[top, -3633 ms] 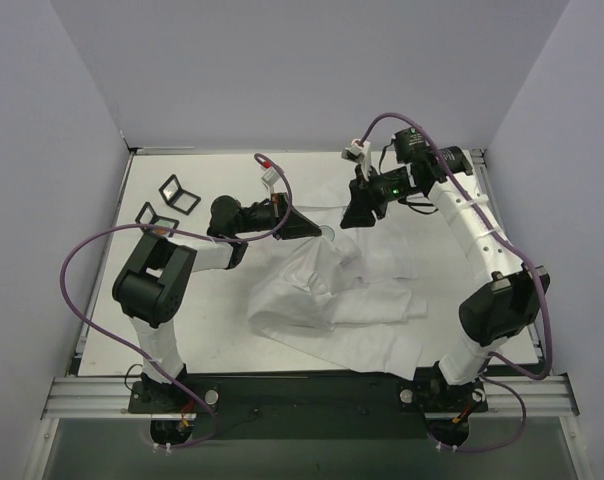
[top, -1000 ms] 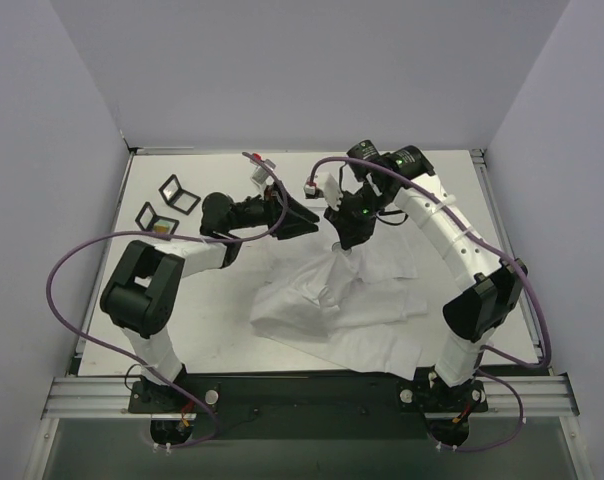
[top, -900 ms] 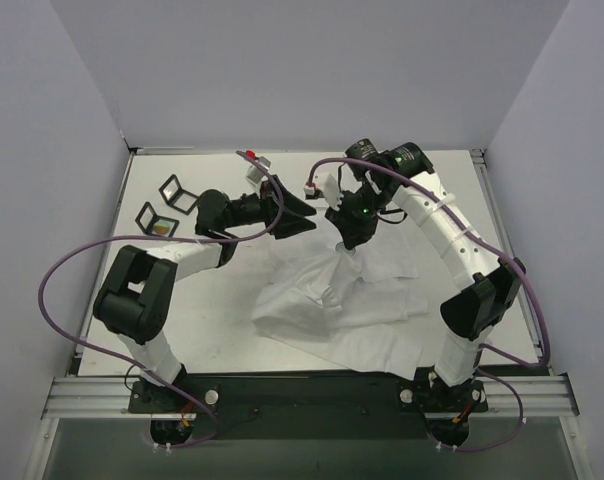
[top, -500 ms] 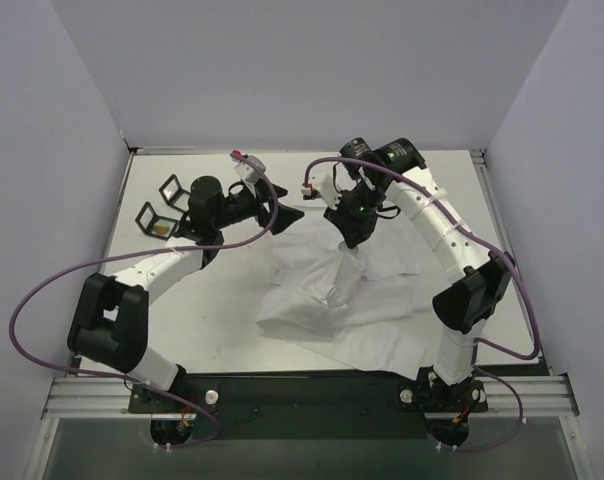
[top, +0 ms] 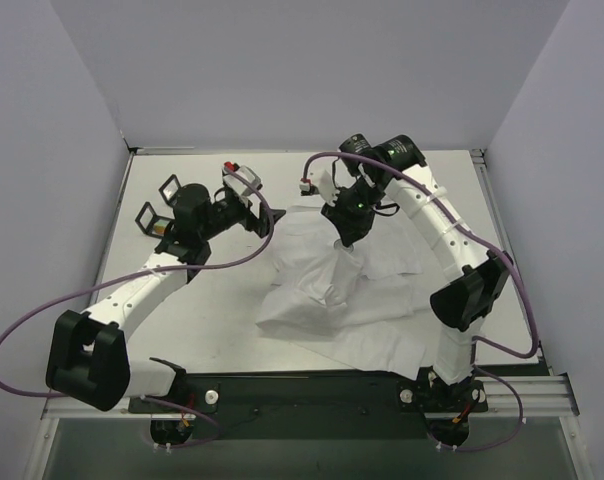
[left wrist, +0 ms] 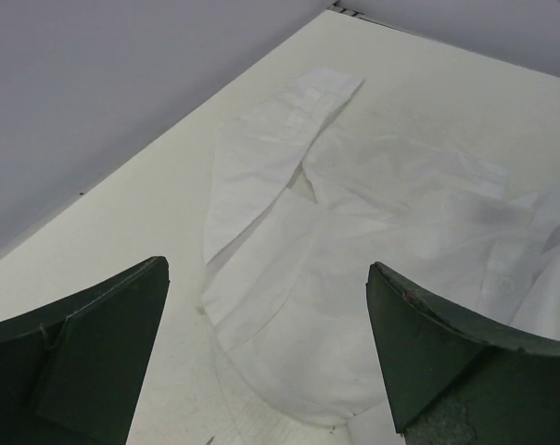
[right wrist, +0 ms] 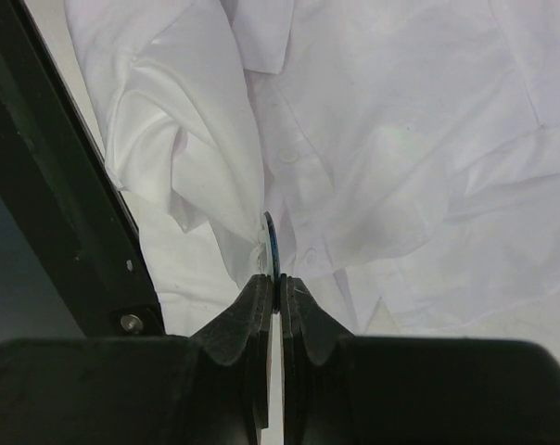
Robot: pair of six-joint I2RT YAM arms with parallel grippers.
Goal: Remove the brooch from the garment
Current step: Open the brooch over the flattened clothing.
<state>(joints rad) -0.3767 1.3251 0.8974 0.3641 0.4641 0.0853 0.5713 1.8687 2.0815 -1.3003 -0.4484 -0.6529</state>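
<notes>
Brooch [right wrist: 271, 239] sits pinched in right gripper [right wrist: 274, 281], against garment [right wrist: 400, 139].

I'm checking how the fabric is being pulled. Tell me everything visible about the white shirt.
The white shirt is thin, creased fabric, lying crumpled and partly folded on the white table. One cuffed sleeve stretches flat. Its middle stands in a peak where the shut right tool grips the thin dark brooch.
</notes>
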